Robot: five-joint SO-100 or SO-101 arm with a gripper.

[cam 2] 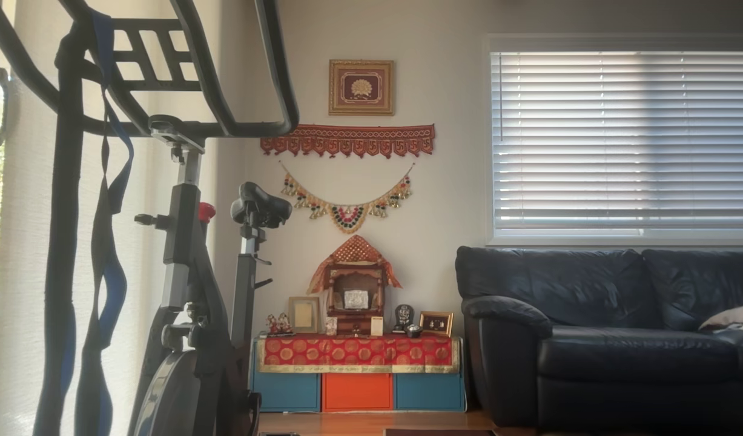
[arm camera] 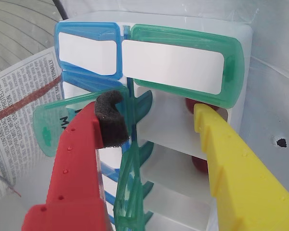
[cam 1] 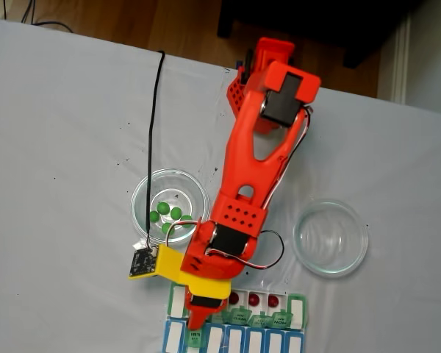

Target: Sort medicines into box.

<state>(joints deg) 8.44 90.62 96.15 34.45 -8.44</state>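
Green lids stand flipped up along the pill box (cam 1: pixel 279 318), which lies at the near edge of the grey tabletop (cam 1: pixel 73 132) in the fixed view, its long axis running left to right across the picture with the blue row (cam 1: pixel 242 342) just below it. The hand (arm camera: pixel 156 120) hangs right over the green row, spread wide, the red finger (arm camera: pixel 77 159) with its black foam pad on one side of an open compartment and the yellow finger (arm camera: pixel 231 159) on the other; nothing shows between them, so it looks empty. Three dark red balls (cam 1: pixel 253 300) sit in open compartments, and green balls (cam 1: pixel 169 215) wait in the left glass dish (cam 1: pixel 143 193). My guess is a drop is just finishing: lift straight up so neither finger catches the raised lids, then swing back to the dish.
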